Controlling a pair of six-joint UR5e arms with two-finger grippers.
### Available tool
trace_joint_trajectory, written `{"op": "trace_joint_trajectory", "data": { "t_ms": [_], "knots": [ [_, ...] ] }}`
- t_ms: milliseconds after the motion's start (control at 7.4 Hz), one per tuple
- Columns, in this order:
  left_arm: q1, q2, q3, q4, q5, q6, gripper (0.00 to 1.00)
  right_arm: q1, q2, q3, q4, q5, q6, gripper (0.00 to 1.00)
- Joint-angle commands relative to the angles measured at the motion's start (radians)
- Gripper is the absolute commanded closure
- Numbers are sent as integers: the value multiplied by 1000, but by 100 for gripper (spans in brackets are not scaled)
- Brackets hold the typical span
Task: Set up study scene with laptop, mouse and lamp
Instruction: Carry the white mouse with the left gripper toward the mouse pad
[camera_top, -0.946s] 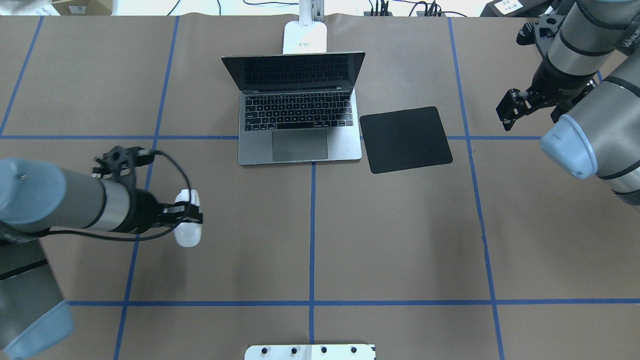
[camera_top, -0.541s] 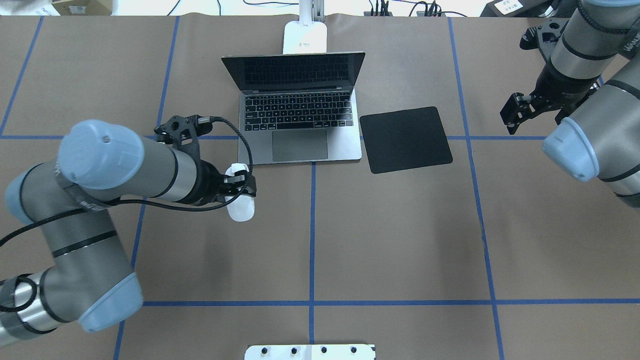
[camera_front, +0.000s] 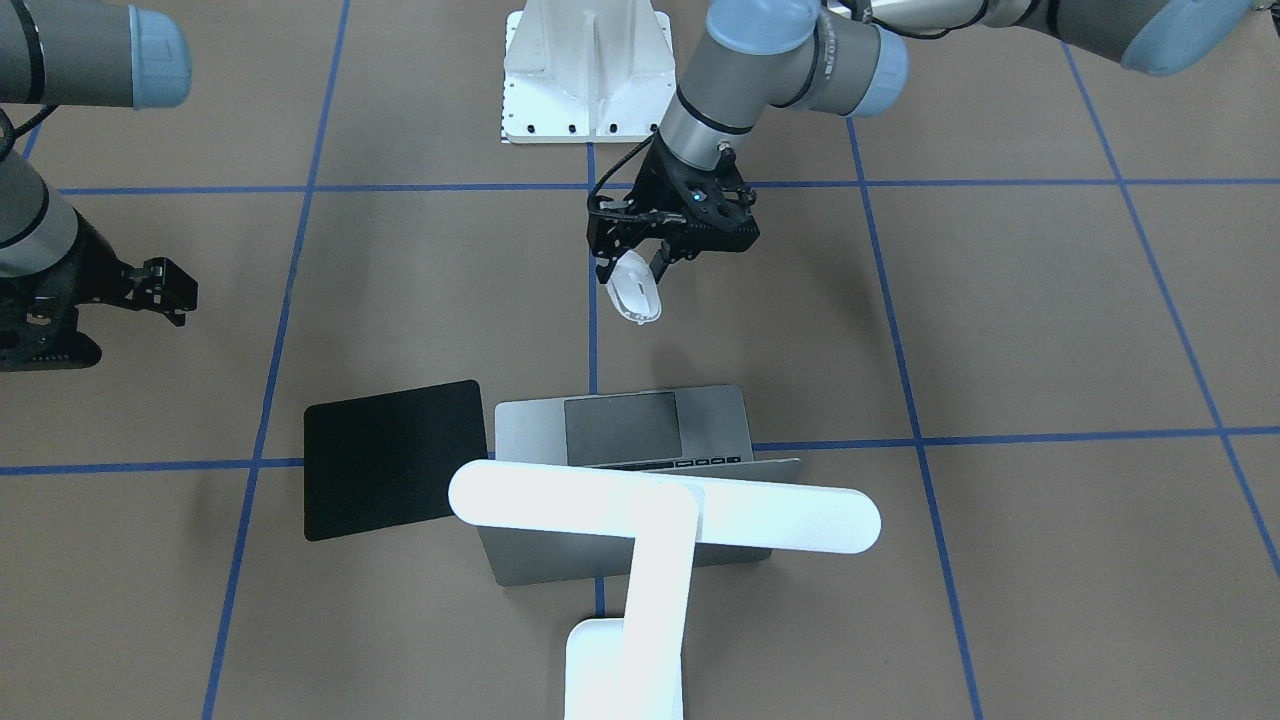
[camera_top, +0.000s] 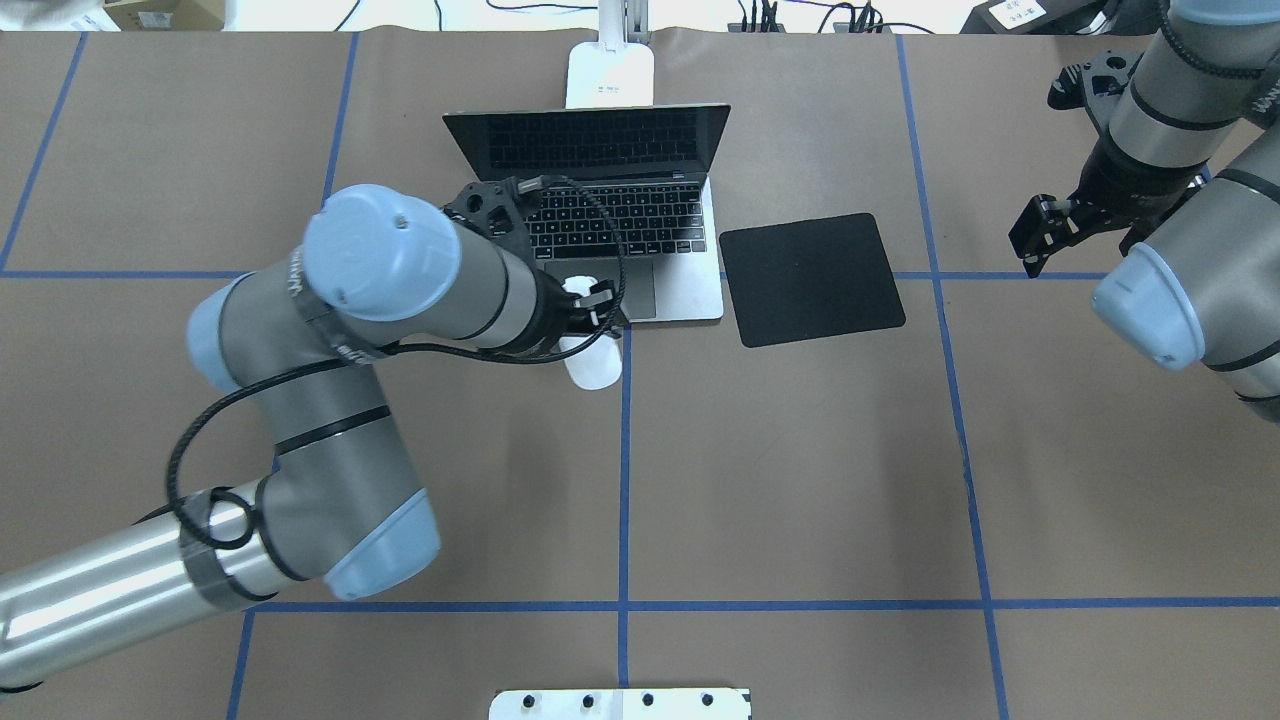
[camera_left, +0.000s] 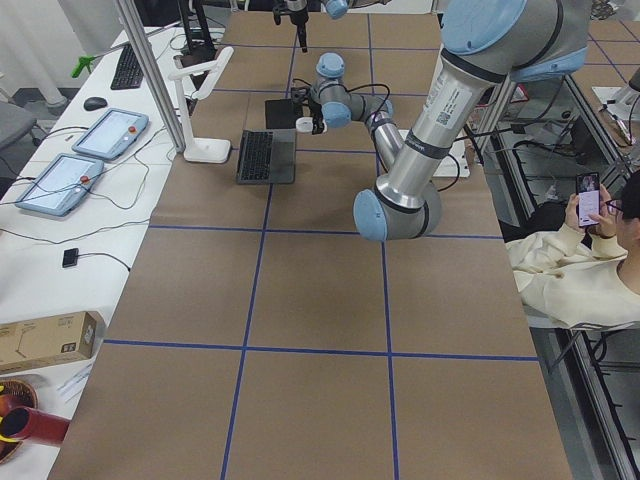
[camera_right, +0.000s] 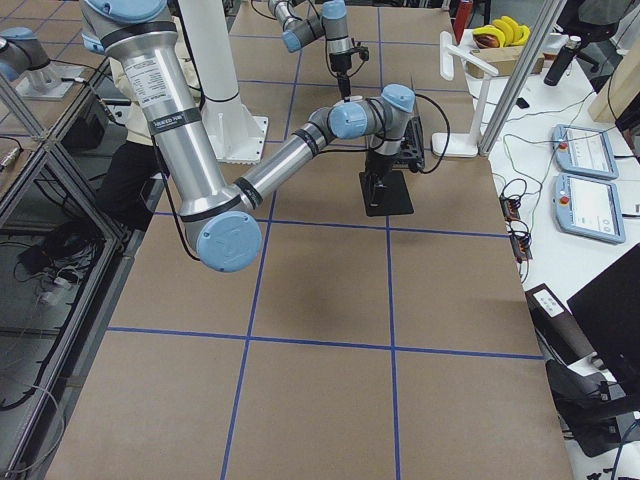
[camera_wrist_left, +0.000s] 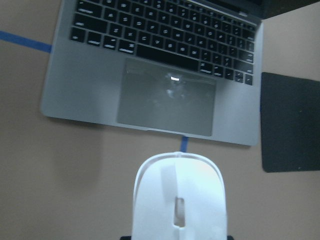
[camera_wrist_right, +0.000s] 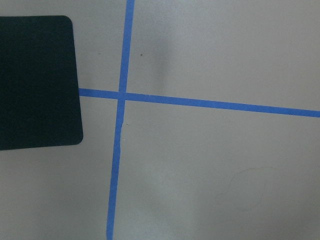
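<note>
The laptop (camera_top: 690, 295) stands open on the worktop (camera_top: 800, 480), with the lamp (camera_front: 660, 515) behind it. My left jaws are closed on the mouse (camera_top: 594, 372) and hold it in the air, just before the trackpad. It is not yet put down; I judge the mat (camera_top: 812, 280) is its place. My right jaws are apart and empty, well aside.

Desk (camera_top: 800, 480) covered in brown paper, blue tape lines (camera_top: 624, 480) in a grid, even overhead light, white side bench (camera_left: 40, 250) along one long edge, two screened tablets (camera_left: 110, 133) and cardboard box (camera_left: 45, 342) on it, aluminium post (camera_left: 150, 70) at that edge, seated person (camera_left: 560, 275) in cream top opposite, looking at phone (camera_left: 587, 190).
</note>
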Motion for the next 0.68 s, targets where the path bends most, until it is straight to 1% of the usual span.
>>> {"op": "trace_joint_trajectory", "data": {
  "t_ms": [0,135,270,405,541],
  "knots": [
    [9,-175,184,-14,59,-51,100,-2,-1,2,3,3,0,0],
    [14,-249,262,-23,97,-56,100,-2,-7,12,3,1,8,0],
    [48,-320,345,-28,164,-59,100,-2,-7,9,3,1,9,0],
    [77,-377,442,-69,238,-86,100,-2,-7,2,6,1,11,0],
    [85,-441,563,-124,287,-91,100,-7,-8,5,6,-2,14,0]
  ]
}}
